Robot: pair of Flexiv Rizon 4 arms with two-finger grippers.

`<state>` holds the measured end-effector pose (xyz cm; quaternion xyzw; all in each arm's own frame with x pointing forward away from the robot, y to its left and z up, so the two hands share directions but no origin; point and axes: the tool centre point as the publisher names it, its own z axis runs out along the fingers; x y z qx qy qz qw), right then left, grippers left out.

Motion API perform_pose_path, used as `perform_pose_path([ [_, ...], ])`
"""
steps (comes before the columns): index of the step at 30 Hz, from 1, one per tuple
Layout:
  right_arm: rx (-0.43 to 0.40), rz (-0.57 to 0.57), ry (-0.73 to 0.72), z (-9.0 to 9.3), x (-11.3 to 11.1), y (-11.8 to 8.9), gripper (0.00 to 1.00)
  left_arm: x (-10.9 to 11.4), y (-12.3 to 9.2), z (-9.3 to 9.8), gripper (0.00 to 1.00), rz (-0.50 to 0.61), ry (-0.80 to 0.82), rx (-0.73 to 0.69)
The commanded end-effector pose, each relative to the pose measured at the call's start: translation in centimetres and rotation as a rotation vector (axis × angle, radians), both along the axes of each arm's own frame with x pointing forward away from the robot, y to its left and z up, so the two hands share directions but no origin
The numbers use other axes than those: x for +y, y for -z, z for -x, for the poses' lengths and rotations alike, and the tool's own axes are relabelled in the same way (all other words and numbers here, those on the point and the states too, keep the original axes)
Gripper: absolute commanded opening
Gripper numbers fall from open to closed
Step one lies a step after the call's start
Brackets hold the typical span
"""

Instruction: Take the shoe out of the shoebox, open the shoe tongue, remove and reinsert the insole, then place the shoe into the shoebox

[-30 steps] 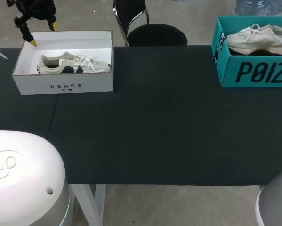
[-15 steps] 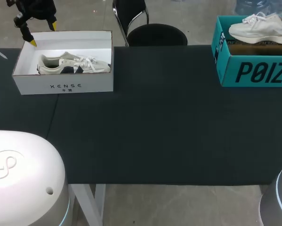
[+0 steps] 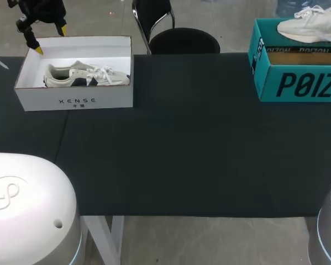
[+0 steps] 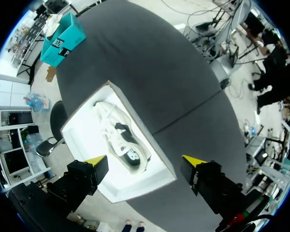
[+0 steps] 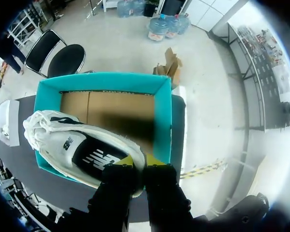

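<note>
**Q:** Where is the shoe?
**A:** The shoe (image 3: 311, 25) hangs over the open top of the teal box (image 3: 298, 83), sole down. The box's brown floor shows beneath it in the right wrist view.

**Q:** What is the state of the fingers?
**A:** Right gripper (image 5: 136, 162): the fingers are clamped on one end of the shoe, with a yellow tip on each side. Left gripper (image 4: 145, 162): the fingers are wide apart and hold nothing. It hovers well apart from the teal box, over the end of the white box (image 3: 77, 102) farthest from it. A second shoe (image 3: 85, 74) lies in the white box.

**Q:** What are the edges and the room for moving?
**A:** The teal box stands near the table's (image 3: 182, 154) far edge. Part of the shoe overhangs the box's rim. A broad stretch of dark table lies between the teal box and the white box, and another in front of the teal box.
</note>
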<state>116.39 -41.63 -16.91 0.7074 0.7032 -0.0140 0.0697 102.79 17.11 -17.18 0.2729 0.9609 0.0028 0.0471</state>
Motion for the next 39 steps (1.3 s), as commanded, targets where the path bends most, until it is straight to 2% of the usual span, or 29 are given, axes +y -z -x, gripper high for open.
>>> perform_pose_path([
  [1, -0.154, 0.018, -0.003, 4.3, 1.7, -3.2, 0.00, 0.0, 0.0, 0.1, 1.00, -0.002, 0.000, -0.001],
  [11, -0.387, 0.113, -0.028, 11.5, 5.9, -4.9, 0.00, 0.0, 0.0, 0.1, 1.00, -0.002, 0.000, -0.001],
  [15, -0.458, 0.163, -0.018, 14.5, 7.1, -5.3, 0.00, 0.0, 0.0, 0.1, 1.00, -0.002, 0.000, -0.001],
  [17, -0.480, 0.173, -0.009, 15.4, 7.5, -5.4, 0.00, 0.0, 0.0, 0.1, 1.00, -0.002, 0.000, -0.001],
  [27, -0.557, 0.119, -0.031, 18.5, 9.6, -6.1, 0.00, 0.0, 0.0, 0.1, 1.00, -0.002, 0.000, -0.001],
  [36, -0.634, 0.056, -0.071, 19.4, 11.5, -7.5, 0.00, 0.0, 0.0, 0.1, 1.00, -0.002, 0.000, -0.001],
  [39, -0.612, 0.075, -0.075, 19.6, 12.8, -7.6, 0.00, 0.0, 0.0, 0.1, 1.00, -0.002, 0.000, -0.001],
])
